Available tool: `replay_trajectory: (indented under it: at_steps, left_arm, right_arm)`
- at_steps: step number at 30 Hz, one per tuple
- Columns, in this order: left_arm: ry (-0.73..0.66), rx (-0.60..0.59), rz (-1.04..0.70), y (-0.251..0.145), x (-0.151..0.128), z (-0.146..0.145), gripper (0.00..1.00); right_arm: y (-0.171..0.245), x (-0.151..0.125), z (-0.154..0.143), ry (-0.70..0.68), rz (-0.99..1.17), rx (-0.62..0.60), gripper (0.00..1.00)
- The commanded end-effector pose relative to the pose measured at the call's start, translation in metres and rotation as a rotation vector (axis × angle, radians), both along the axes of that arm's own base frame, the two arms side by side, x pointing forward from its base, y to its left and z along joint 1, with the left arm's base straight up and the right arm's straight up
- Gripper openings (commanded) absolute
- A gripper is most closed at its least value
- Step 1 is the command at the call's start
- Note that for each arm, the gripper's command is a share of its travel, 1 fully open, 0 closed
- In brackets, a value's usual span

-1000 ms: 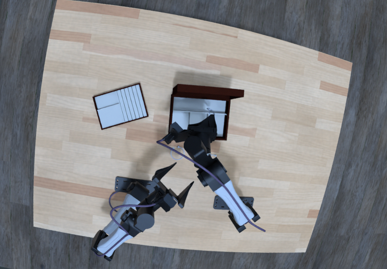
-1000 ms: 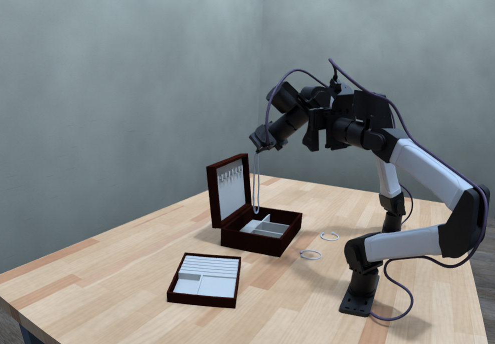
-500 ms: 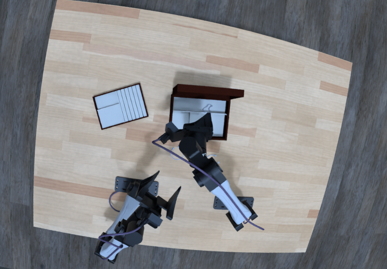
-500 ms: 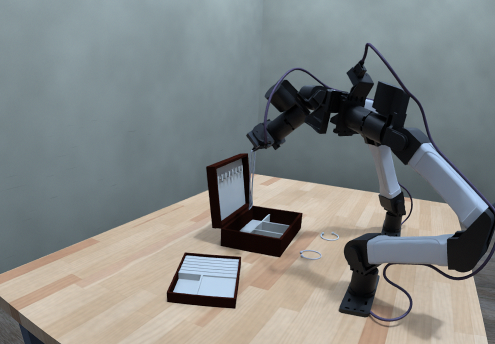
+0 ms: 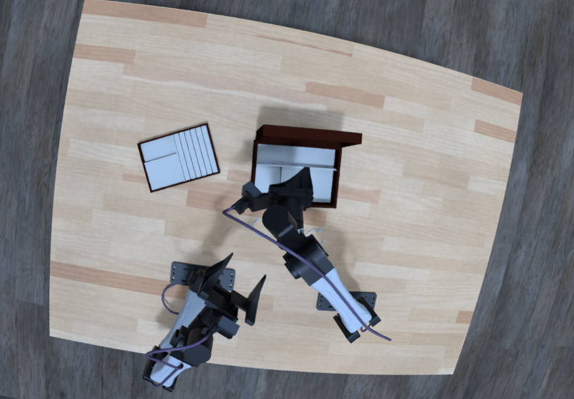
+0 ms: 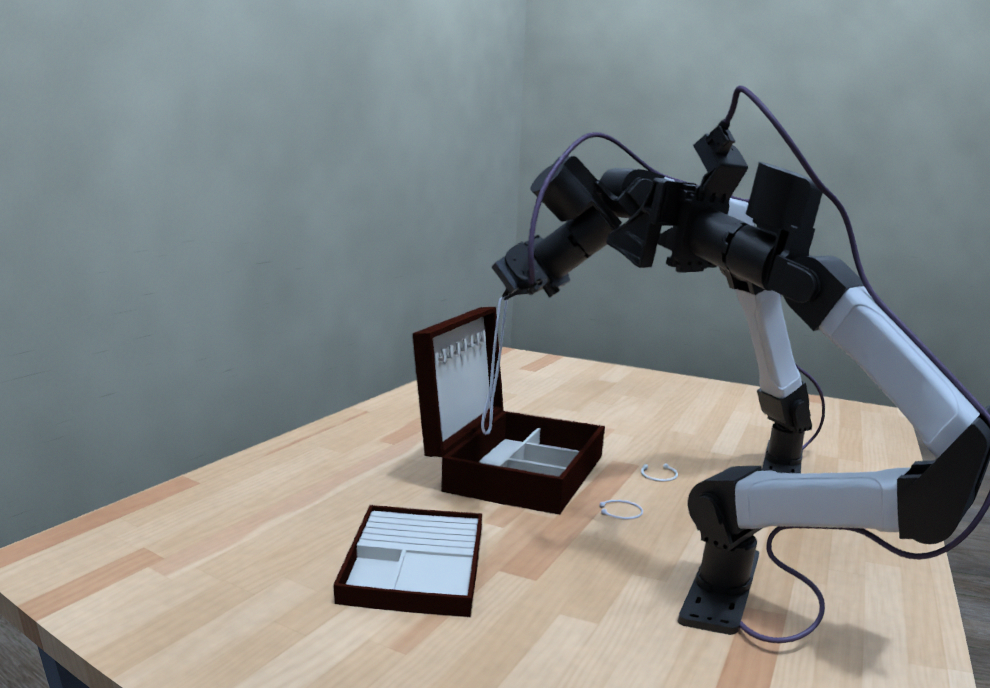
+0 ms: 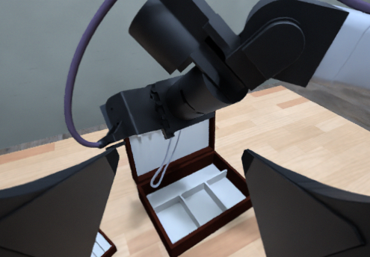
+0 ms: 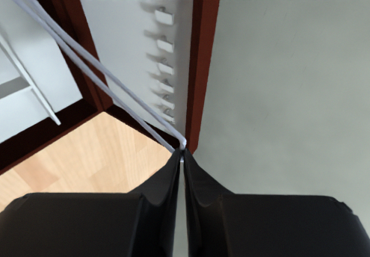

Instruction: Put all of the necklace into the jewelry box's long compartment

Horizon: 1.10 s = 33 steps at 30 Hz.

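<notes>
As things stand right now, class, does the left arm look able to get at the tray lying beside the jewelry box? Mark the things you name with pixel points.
Probably yes: its hand (image 5: 249, 287) (image 7: 181, 151) is open and holds nothing, and nothing appears to stand over the tray (image 5: 160, 174) (image 6: 434, 573). Whether it stretches that far is less certain.

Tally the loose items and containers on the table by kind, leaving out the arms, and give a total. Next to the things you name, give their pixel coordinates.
Jewelry box (image 5: 338, 188) (image 6: 504, 486) (image 7: 211, 225) (image 8: 206, 30): 1
Divided tray (image 5: 184, 181) (image 6: 403, 601) (image 7: 113, 248): 1
Necklace (image 6: 495, 373) (image 7: 155, 186) (image 8: 147, 107), hanging over the box: 1
Bangles (image 5: 315, 231) (image 6: 622, 518): 2
Total: 5
</notes>
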<state>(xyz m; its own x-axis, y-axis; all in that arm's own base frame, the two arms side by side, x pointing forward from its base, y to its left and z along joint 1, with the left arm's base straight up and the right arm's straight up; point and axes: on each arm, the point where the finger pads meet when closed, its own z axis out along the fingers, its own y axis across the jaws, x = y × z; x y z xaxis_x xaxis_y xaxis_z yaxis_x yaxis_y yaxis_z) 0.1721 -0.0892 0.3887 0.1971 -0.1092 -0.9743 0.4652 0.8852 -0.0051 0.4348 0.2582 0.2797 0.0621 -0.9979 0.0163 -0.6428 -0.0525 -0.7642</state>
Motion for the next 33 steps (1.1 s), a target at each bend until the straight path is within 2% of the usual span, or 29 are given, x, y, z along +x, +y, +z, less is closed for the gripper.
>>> replay_trajectory:
  at_steps: [1,7,13,21,27,33]
  left_arm:
    - [-0.015,-0.008,0.003,0.003,-0.004,0.008,1.0]
    - [-0.002,0.004,0.0,0.001,0.0,0.002,1.0]
    - [-0.002,0.004,0.0,0.001,0.0,0.002,1.0]
    - [-0.002,0.004,0.0,0.001,0.0,0.002,1.0]
    - [-0.002,0.004,0.0,0.001,0.0,0.002,1.0]
    - [-0.002,0.004,0.0,0.001,0.0,0.002,1.0]
  right_arm:
    - [0.001,0.004,0.022,-0.056,-0.008,0.029,0.0]
    - [0.002,0.004,0.019,-0.035,-0.008,0.009,0.0]
    - [-0.001,0.002,0.037,-0.052,-0.01,0.028,0.0]
    - [0.002,0.005,0.046,-0.096,-0.006,0.073,0.0]
    - [0.003,0.011,0.03,-0.108,-0.006,0.086,0.0]
    - [0.003,0.015,0.0,-0.105,-0.007,0.082,0.0]
